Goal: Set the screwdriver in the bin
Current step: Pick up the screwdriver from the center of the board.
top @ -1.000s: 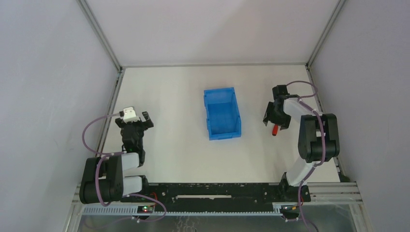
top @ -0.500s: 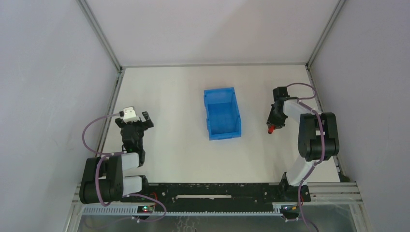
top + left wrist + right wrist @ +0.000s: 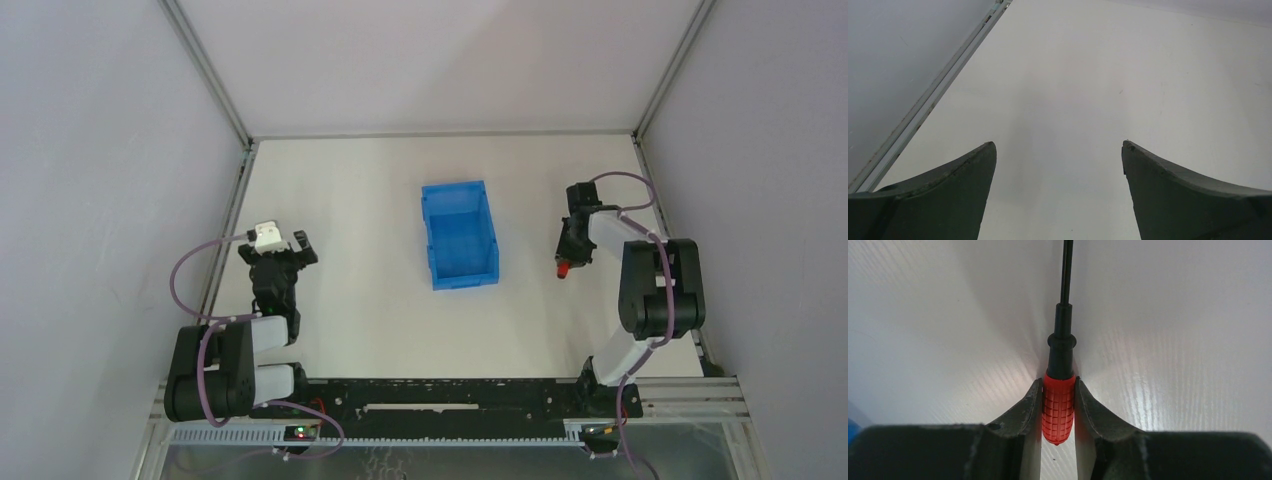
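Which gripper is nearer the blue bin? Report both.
Right. The right gripper, shut on the screwdriver, sits right of the blue bin; the left gripper is farther off to its left.

1. The table (image 3: 350, 250) presented a flat, matt white top; the left wrist view showed a few faint specks on it.
2. Three plain, pale grey panels enclosed it: the back wall (image 3: 440, 60), the left wall (image 3: 100, 200) and the right wall (image 3: 770, 200).
3. A slanted aluminium strut rose at each rear corner: the left strut (image 3: 205, 70) and the right strut (image 3: 675, 70).
4. A metal edge rail (image 3: 928, 105) ran along the table's left side, against the wall.
5. A black mounting beam (image 3: 450, 393) spanned the near edge, with a slotted grey cable duct (image 3: 430, 432) just in front of it.
6. Lighting was even and diffuse, and the shadows were soft.
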Motion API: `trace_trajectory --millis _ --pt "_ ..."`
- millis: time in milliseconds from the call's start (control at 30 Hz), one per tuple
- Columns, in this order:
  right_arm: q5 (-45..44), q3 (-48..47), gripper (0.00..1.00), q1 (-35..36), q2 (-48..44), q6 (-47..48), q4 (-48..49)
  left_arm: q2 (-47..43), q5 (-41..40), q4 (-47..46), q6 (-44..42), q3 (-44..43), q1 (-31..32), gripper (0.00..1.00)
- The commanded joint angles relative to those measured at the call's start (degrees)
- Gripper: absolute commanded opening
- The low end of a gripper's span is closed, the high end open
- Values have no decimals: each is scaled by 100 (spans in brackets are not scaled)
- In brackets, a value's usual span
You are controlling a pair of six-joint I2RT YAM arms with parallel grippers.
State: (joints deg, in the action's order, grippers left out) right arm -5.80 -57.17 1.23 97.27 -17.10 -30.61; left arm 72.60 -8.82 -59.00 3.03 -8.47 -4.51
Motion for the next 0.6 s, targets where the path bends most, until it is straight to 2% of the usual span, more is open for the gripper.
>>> trace_trajectory --millis 0,567 --pt "-292 66 0 -82 -556 370 -75 -57 -65 -164 -96 -235 38 100" --pt "-110 -832 0 -80 -1693 610 -1364 -57 -58 -164 -92 -234 40 100"
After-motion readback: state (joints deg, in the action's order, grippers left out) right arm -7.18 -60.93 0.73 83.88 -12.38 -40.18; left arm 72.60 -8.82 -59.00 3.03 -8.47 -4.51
